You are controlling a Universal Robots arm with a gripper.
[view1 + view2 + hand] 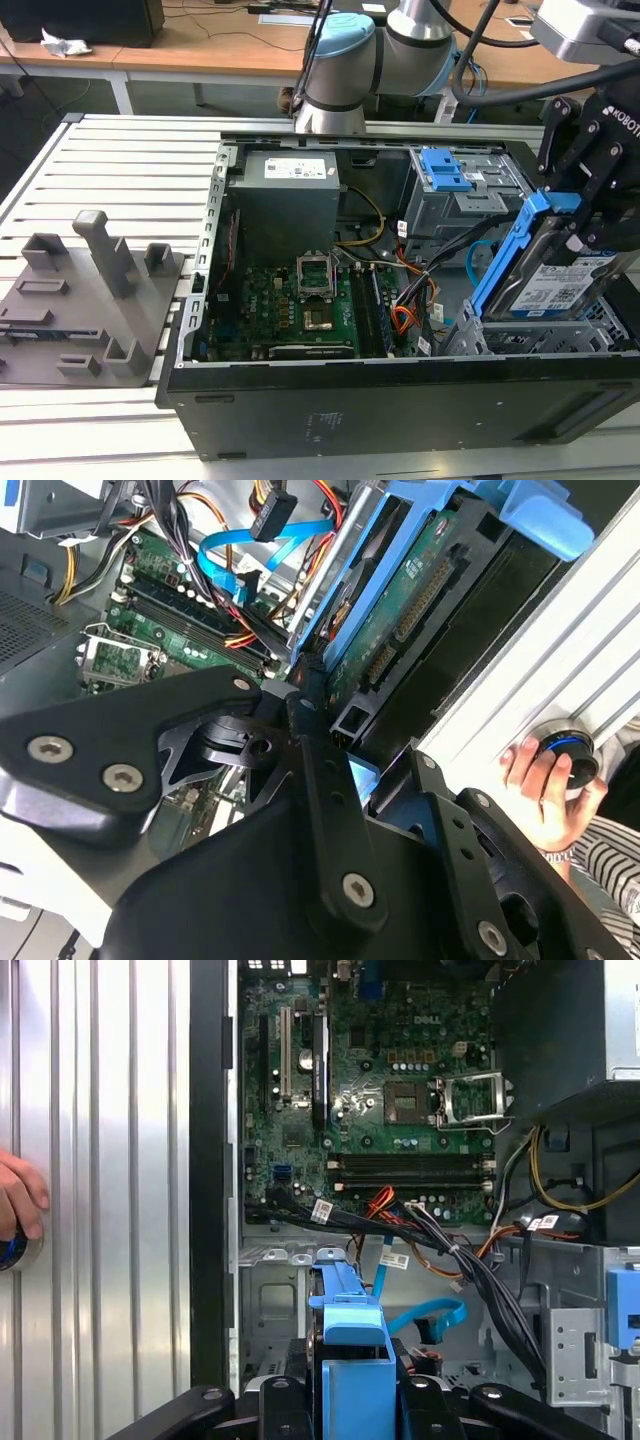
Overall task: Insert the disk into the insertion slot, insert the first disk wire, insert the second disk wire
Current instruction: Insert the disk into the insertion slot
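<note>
At insertion slot [500,338] | jaws clamped on tilted disk [545,292] | label [568,280] txt unreadable

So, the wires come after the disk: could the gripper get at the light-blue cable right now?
Probably not: the gripper is shut on the disk, so it is occupied. The light-blue cable itself lies uncovered inside the case.

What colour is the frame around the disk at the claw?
Bright blue; the frame around the disk shows best in the exterior view.
</note>
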